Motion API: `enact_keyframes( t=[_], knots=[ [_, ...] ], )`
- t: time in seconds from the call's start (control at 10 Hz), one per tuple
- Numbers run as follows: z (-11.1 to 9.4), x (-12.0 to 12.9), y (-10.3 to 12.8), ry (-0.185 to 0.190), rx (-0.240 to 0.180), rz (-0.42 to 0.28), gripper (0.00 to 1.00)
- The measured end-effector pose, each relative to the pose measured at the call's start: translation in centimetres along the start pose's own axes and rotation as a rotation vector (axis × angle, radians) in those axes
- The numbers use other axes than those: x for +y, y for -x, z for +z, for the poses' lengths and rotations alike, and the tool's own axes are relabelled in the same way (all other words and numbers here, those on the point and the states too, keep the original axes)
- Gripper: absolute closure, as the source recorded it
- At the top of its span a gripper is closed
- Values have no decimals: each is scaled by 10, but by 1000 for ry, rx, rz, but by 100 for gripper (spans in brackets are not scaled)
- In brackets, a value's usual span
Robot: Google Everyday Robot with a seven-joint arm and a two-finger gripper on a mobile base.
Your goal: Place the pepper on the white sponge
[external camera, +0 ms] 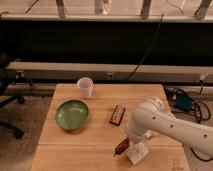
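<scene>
Pepper [121, 146] placement onto the white sponge [138, 153] is the job; going big to small. Wooden table [100, 130] fills the lower frame, with a dark wall and a cable rail behind it. White arm [167, 125] comes in from the lower right and bends down toward the table's front edge. Green bowl [72, 114] sits at mid-left, white cup [85, 87] behind it near the back edge, and a flat dark red block [117, 114] lies mid-table, well apart from the action. White sponge is near the front edge, directly under the arm's end and partly hidden by it. Gripper [131, 141] sits at the tip of the arm just above the sponge; its finger state is something I cannot tell, though the pepper hangs at its tip and looks carried rather than resting on the wood. Key relation: the pepper is just left of the sponge, touching or nearly overlapping its left edge, with its long axis diagonal, low tip pointing front-left and upper end toward the gripper. My read: the remaining move is a small shift to the right to bring the pepper over the sponge's top face before release; let go here and it may tip off the left edge onto the table.
</scene>
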Motion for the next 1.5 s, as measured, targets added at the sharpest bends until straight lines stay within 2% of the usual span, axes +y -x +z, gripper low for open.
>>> enact_keyframes(
  t=[0.3, 0.5, 0.7, 1.0, 1.5],
  knots=[
    [-27, 28, -8, 25, 18, 83, 84],
    [-29, 46, -21, 39, 16, 126, 84],
    [-11, 50, -26, 47, 0, 146, 84],
    [28, 46, -40, 46, -20, 154, 84],
    [62, 34, -75, 35, -17, 165, 84]
  ],
)
